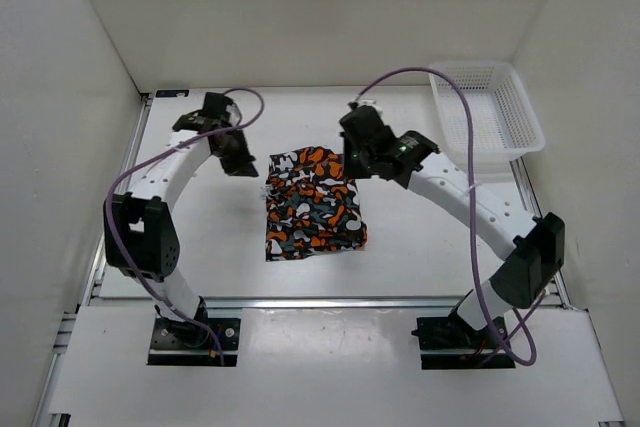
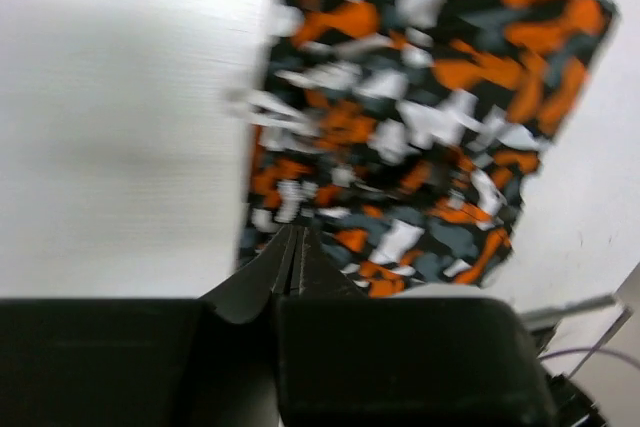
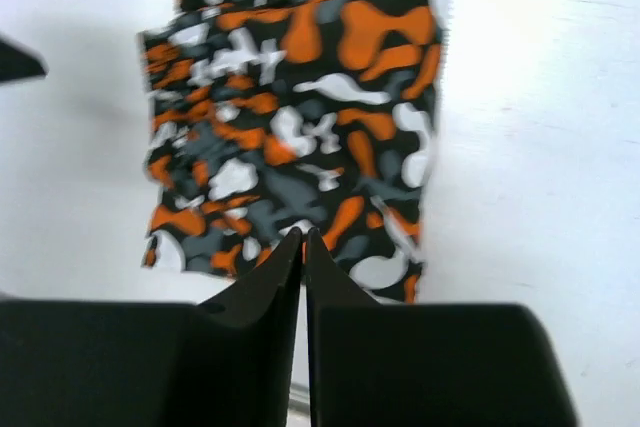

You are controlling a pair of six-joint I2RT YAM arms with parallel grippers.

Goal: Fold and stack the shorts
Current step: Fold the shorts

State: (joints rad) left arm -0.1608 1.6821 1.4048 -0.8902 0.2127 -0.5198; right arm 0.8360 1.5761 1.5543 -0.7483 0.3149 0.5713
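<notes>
The camouflage shorts [image 1: 312, 205] lie folded flat in a rough rectangle at the table's middle. They fill the upper part of the left wrist view [image 2: 420, 107] and of the right wrist view [image 3: 300, 117]. My left gripper [image 1: 238, 157] hovers just off the shorts' far left corner; its jaws are pressed together and hold nothing [image 2: 297, 232]. My right gripper [image 1: 357, 155] hovers over the shorts' far right corner; its jaws are also closed and hold nothing [image 3: 303, 237]. No cloth is lifted.
A white plastic mesh basket [image 1: 488, 112] stands at the far right corner of the table. White walls enclose the table on the left, back and right. Purple cables loop from both arms.
</notes>
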